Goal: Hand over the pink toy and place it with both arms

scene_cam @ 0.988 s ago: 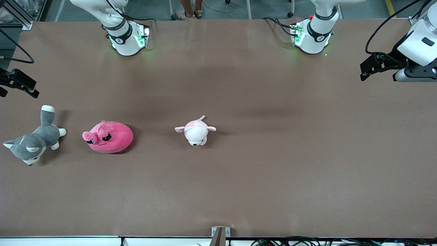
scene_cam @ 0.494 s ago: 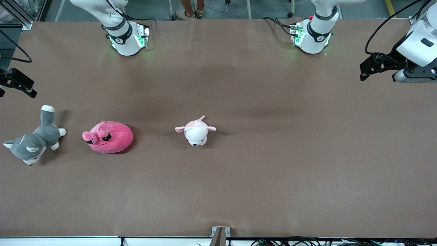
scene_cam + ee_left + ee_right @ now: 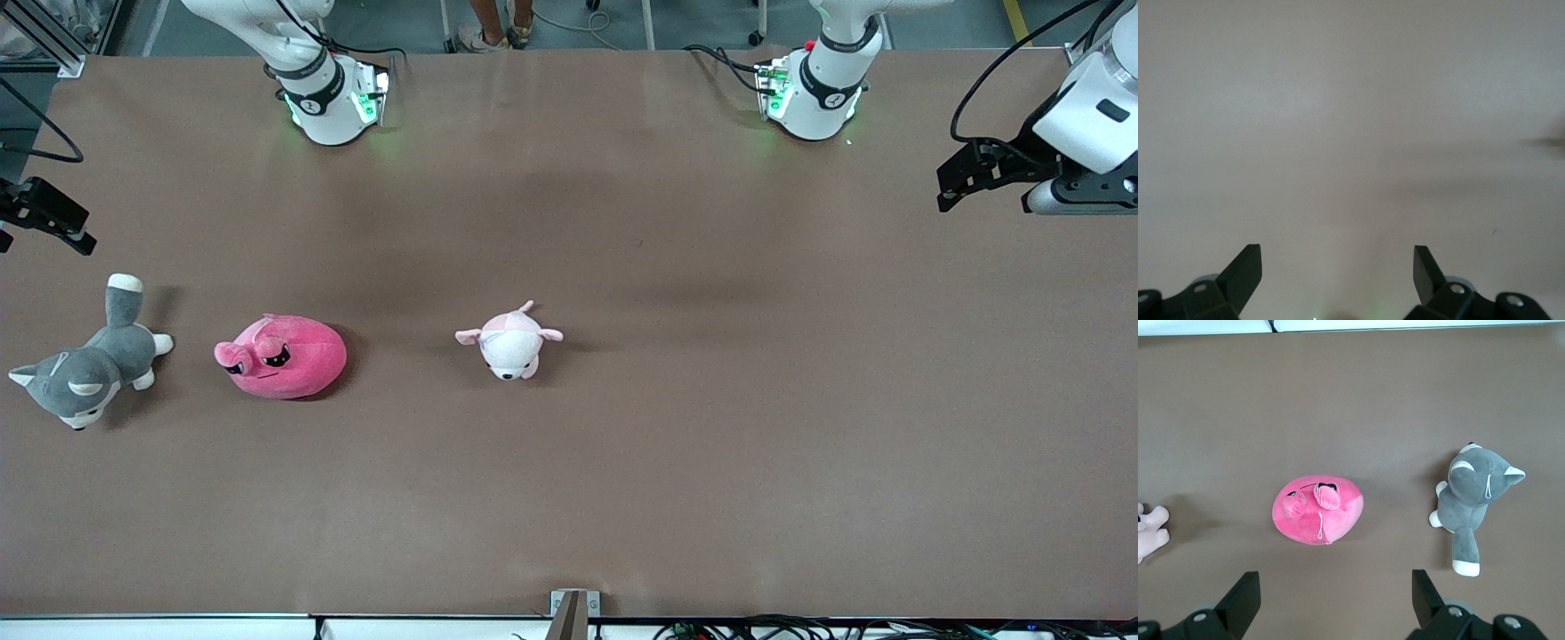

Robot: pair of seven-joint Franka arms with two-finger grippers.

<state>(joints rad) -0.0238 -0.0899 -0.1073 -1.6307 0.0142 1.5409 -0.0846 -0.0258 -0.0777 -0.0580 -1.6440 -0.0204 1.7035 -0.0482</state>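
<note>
Your pink toy (image 3: 283, 357) lies on the desk (image 3: 711, 427) toward the right arm's end, between a grey husky toy (image 3: 84, 369) and a pale piglet toy (image 3: 509, 341). Nothing holds it. The right gripper (image 3: 1331, 603) hangs above that end of the desk with its fingers spread wide and nothing between them, the pink toy in plain sight under its wrist camera. The left gripper (image 3: 1337, 273) hangs over bare desk at the left arm's end, fingers likewise spread, holding nothing.

This layout fits a run yet to pick the toy up or one that has set it down again, so check that before you command anything.

Watch for these risks. There are two pinkish toys, so you could grab the pale piglet by mistake. The pink toy is round and soft, so a shallow pinch may slip off. During any handover, releasing before the other gripper closes would drop it.
</note>
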